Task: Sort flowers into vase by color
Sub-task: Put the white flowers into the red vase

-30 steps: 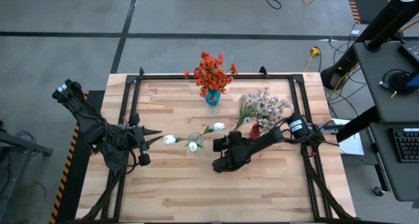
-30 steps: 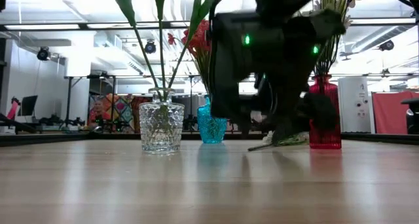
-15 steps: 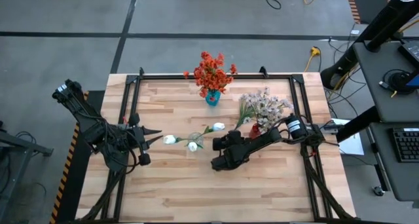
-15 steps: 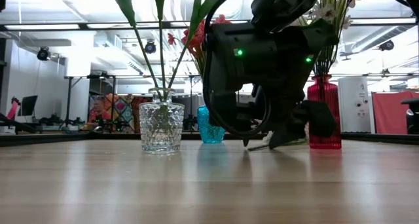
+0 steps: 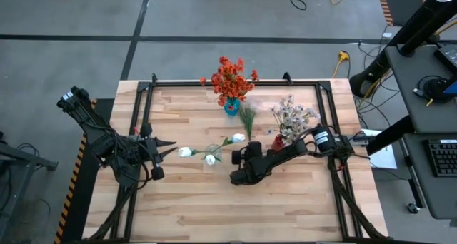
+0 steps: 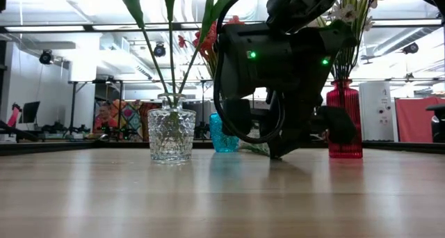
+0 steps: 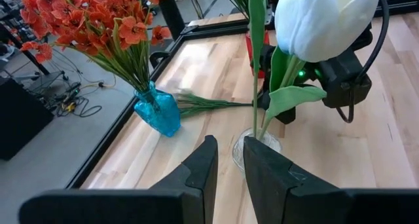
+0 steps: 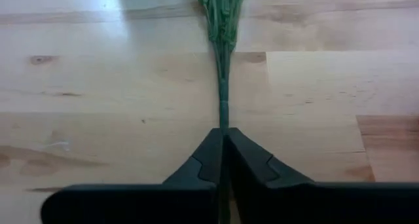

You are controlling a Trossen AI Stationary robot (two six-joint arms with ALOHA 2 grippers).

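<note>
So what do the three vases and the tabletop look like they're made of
The clear vase looks like cut or pressed glass, maybe clear plastic: faceted diamond pattern, see-through. The blue vase looks like glossy translucent glass with bright highlights. The red vase also seems translucent tinted glass, though plastic is possible. The tabletop looks like pale butcher-block wood: visible planks, grain and knots, slightly glossy finish.

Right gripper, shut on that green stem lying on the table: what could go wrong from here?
1. The right gripper pinches the green stem near its thin end; lifted, it may droop or slip out.
2. The blue vase and red vase stand close; a swinging stem could knock one over.
</note>
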